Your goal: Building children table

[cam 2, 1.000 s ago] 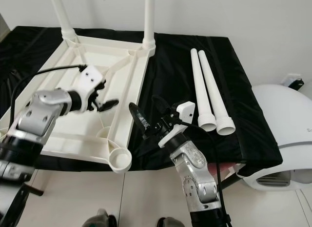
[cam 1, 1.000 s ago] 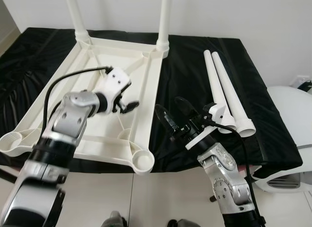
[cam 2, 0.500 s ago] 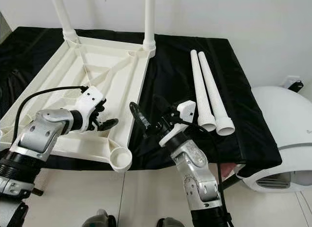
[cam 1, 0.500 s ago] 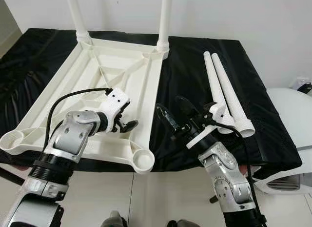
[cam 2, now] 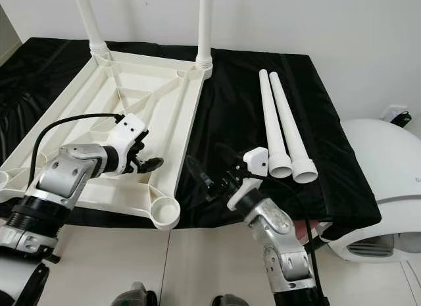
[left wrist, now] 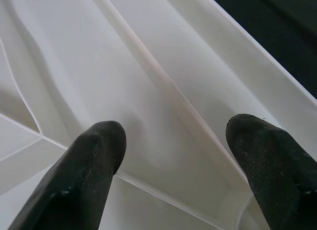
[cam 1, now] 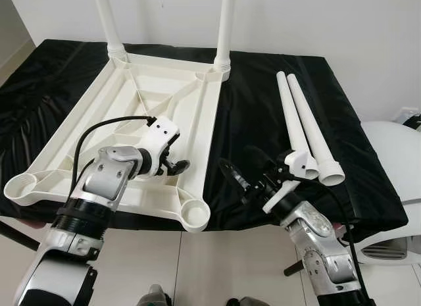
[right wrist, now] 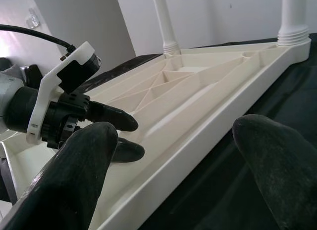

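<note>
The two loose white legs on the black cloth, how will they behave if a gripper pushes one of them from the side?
The loose legs are round tubes lying flat, so a sideways push would probably roll one. Each widens to a flared collar at the near end, so it may roll in a curve. They look like hollow plastic, likely light and stiff. The black cloth may damp the rolling somewhat.

tabletop (cam 1: 131,122): white plastic, upside down on the black-covered desk (cam 1: 250,115), ribbed underside up
fitted legs (cam 1: 225,29): two white tubes upright in the far corner sockets
near sockets (cam 1: 195,216): both open
loose legs (cam 1: 304,131): two white tubes lying side by side on the cover, right of the tabletop, flared ends nearest
</note>
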`<state>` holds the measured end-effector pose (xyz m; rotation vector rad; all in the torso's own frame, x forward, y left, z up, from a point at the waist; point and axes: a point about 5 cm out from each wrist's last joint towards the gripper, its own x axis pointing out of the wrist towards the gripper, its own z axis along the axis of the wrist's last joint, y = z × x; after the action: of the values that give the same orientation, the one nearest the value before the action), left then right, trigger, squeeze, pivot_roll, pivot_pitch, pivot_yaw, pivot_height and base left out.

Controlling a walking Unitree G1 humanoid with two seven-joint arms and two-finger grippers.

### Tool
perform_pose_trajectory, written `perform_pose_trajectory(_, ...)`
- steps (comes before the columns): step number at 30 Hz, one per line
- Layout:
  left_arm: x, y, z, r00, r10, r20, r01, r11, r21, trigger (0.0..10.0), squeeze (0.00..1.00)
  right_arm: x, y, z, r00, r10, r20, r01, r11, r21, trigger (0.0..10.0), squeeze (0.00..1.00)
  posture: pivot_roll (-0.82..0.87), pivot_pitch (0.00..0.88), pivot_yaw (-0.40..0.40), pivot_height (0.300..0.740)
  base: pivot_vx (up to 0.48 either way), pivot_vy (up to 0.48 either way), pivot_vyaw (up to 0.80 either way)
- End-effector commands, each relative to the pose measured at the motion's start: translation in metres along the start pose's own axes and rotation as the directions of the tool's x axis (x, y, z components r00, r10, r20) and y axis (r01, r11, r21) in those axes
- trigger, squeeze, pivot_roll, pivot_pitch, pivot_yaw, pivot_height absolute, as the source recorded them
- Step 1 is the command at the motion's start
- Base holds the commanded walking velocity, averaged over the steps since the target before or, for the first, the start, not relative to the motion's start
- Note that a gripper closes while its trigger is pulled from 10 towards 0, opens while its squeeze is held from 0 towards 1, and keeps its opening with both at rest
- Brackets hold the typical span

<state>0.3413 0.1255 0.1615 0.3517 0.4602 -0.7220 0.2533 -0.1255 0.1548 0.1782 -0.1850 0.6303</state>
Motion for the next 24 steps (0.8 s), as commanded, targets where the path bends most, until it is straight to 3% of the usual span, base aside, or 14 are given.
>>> perform_pose_trajectory(1,0.007,0.001,-0.021,0.996,0.018,-0.092,-0.022,0.999,-0.041,10.0,0.00,-0.004,0.000,-0.002,1.000,-0.009,-0.014,0.009,1.000,-0.009,10.0,0.00,0.01,0.095,0.008,0.740,0.000,0.000,0.00)
perform_pose_trajectory(5,0.005,0.006,-0.026,0.991,0.060,-0.116,-0.068,0.995,-0.066,10.0,0.00,-0.008,0.000,-0.002,1.000,-0.017,-0.015,0.017,1.000,-0.008,10.0,0.00,0.00,0.100,0.011,0.740,0.000,0.000,0.00)
perform_pose_trajectory(11,0.004,0.008,-0.028,0.989,0.078,-0.123,-0.084,0.996,-0.042,10.0,0.00,-0.009,0.000,-0.001,1.000,-0.020,-0.014,0.020,1.000,-0.010,10.0,0.00,0.00,0.101,0.013,0.740,0.000,0.000,0.00)
perform_pose_trajectory(15,0.010,0.005,-0.043,0.976,0.079,-0.204,-0.086,0.996,-0.029,10.0,0.00,-0.005,0.002,0.000,1.000,-0.012,-0.004,0.012,1.000,-0.007,10.0,0.00,0.01,0.096,0.008,0.740,0.000,0.000,0.00)
perform_pose_trajectory(24,0.017,0.011,-0.038,0.966,0.059,-0.252,-0.061,0.998,0.001,10.0,0.00,-0.001,0.004,0.001,1.000,0.005,0.001,-0.005,1.000,-0.003,10.0,0.00,0.03,0.088,0.007,0.740,0.000,0.000,0.00)
